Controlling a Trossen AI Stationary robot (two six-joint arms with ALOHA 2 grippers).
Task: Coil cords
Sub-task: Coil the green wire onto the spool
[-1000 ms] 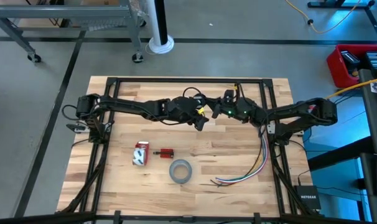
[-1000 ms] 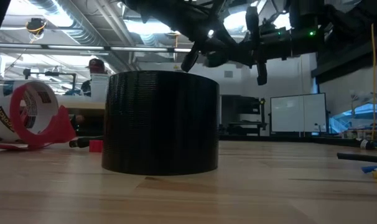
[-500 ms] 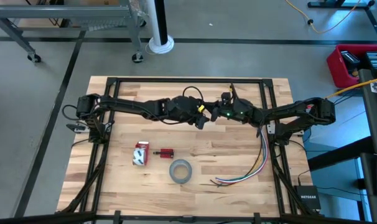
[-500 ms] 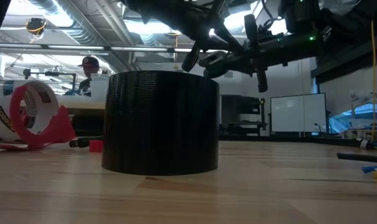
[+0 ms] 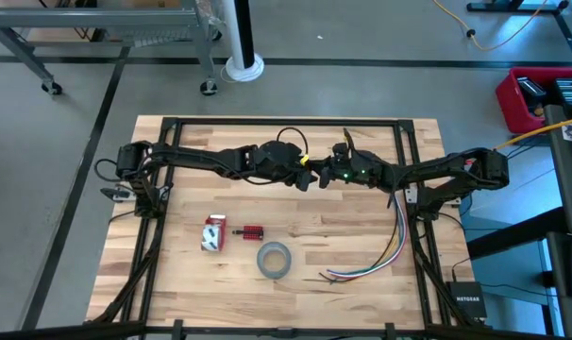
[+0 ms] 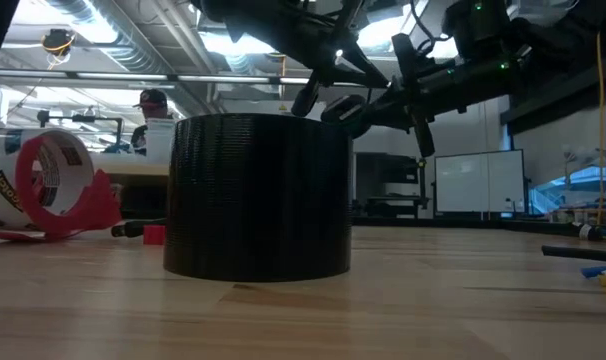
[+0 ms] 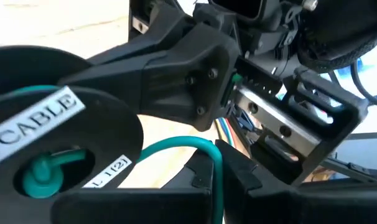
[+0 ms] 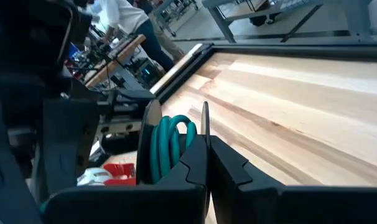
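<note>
Between left gripper (image 5: pixel 306 176) and right gripper (image 5: pixel 328 176) — cord (image 7: pixel 195 144), mid-table.

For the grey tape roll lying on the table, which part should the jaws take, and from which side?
Probably from straight above. The tape roll lies flat with its hole facing up, so one jaw can drop into the hole and the other outside, pinching the ring wall.

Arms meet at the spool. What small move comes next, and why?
Probably the left pincer should wind the teal cord another turn around the spool: a slack length runs from the spool into that pincer, while the right pincer appears clamped on the flange.
</note>
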